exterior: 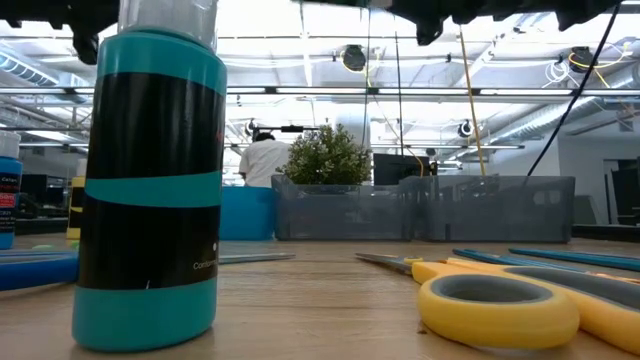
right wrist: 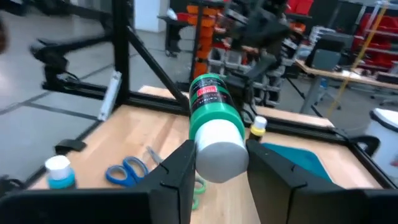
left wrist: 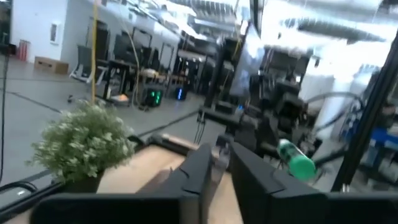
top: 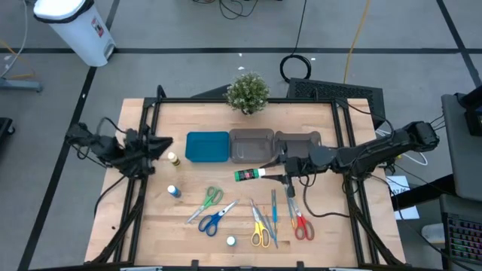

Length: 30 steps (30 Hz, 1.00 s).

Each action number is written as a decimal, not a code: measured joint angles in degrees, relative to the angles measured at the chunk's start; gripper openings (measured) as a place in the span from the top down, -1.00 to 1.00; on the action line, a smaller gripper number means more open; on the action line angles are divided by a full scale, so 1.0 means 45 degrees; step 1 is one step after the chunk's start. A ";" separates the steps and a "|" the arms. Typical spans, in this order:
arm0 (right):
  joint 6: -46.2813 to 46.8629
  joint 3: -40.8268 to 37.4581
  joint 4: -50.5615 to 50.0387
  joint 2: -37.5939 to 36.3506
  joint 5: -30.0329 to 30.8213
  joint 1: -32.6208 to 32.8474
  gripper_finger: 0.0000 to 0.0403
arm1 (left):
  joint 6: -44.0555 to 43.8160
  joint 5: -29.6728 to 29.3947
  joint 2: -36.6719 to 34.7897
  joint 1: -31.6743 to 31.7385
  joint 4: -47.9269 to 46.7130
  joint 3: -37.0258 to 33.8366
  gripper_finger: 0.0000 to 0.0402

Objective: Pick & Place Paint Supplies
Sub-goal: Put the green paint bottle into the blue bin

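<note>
My right gripper (top: 280, 175) reaches in from the table's right and is shut on a green bottle (top: 246, 175) with a white cap, held just on the near side of the grey bins. My left gripper (top: 161, 147) hovers at the table's left, its fingers (left wrist: 200, 169) a narrow slit apart with nothing between them; a yellow bottle (top: 173, 158) stands on the wood just beside it. A blue bottle (top: 174, 191) and a teal bottle (exterior: 150, 190) stand upright on the table. Green (top: 212, 197), blue (top: 216, 219), yellow (top: 260, 228) and red (top: 302, 225) scissors and thin blue sticks (top: 274, 214) lie flat. My right gripper pinches the green bottle's white cap end (right wrist: 217, 149) between its two fingers, one on each side. The fingers run level from the table's right, in line with the bottle. The bottle lies level, its bottom toward the table's left, lifted clear of the table.
A teal square tray (top: 207, 147) and two grey bins (top: 252, 145) (top: 300, 141) stand in a row at the table's middle far side, a small potted plant (top: 248, 92) behind them. Black frame rails (top: 147, 128) run along the table's edges.
</note>
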 joint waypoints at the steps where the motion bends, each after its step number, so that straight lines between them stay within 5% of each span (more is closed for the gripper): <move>1: 0.0000 0.0000 0.0249 0.0212 0.0157 -0.0029 0.46 | 0.0007 0.0074 0.0620 0.0000 0.0370 -0.0013 0.52; 8: 0.0579 0.0569 0.0449 0.1672 0.0146 -0.0391 0.46 | 0.0527 0.0282 0.5578 0.0000 0.3881 0.0179 -0.08; 13: 0.0792 0.1931 -0.1809 0.2504 0.0593 -0.0342 0.47 | 0.0241 0.1376 0.8309 0.0260 0.3835 0.1644 -0.31; 24: 0.0719 0.4194 -0.4945 0.3778 0.1827 0.0409 0.46 | -0.1100 0.4378 1.3316 0.1623 -0.1513 0.6951 -0.29; 30: 0.0757 0.4197 -0.5074 0.3795 0.1845 0.0482 0.46 | -0.0900 0.4668 1.5613 0.2067 -0.4023 0.8795 -0.32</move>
